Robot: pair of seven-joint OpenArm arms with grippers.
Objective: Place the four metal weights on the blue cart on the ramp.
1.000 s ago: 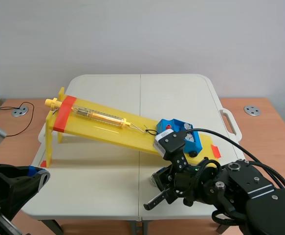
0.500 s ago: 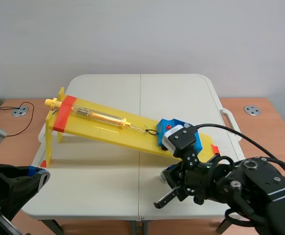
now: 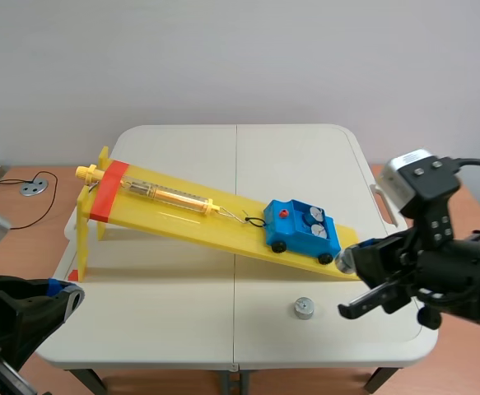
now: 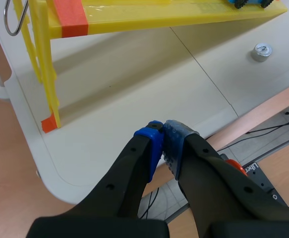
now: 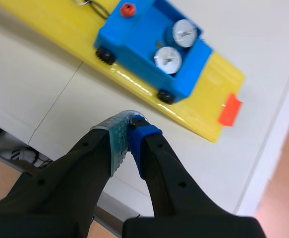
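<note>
My right pincer (image 5: 130, 123) is pressed together, holding nothing, up over the low end of the yellow plastic ramp (image 5: 208, 99). The blue cart (image 5: 134, 44) sits there with two round shiny weights (image 5: 168, 57) inside. A third weight (image 3: 304, 309) lies on the white surface (image 3: 182, 304). My left pincer (image 4: 162, 131) is pressed together too.
</note>
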